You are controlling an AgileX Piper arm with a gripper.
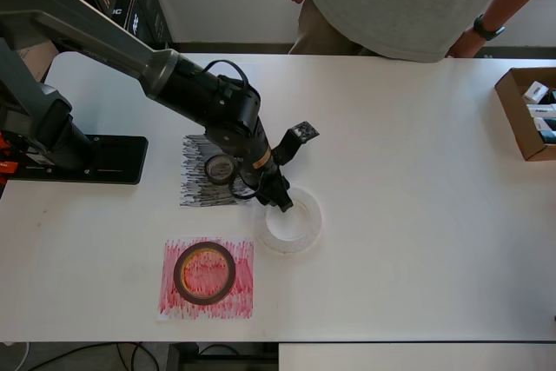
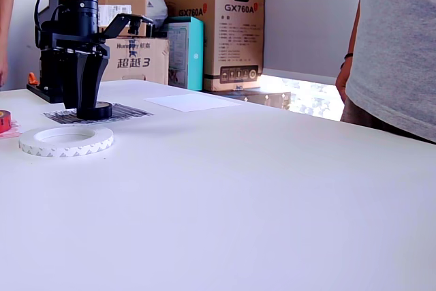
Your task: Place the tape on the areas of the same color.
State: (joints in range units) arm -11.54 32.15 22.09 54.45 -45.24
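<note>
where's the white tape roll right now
In the overhead view the white tape roll lies flat on the bare table, right of the black scribbled patch and up-right of the red patch, with the gripper over its rim.

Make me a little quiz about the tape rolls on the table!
1. True or false: the dark-red roll lies on the red patch.
2. Fill in: the black roll sits on the ___ scribbled patch.
3. The white roll lies on: A the red patch, B the black patch, C bare table.

Key: 1 true; 2 black; 3 C.
</note>
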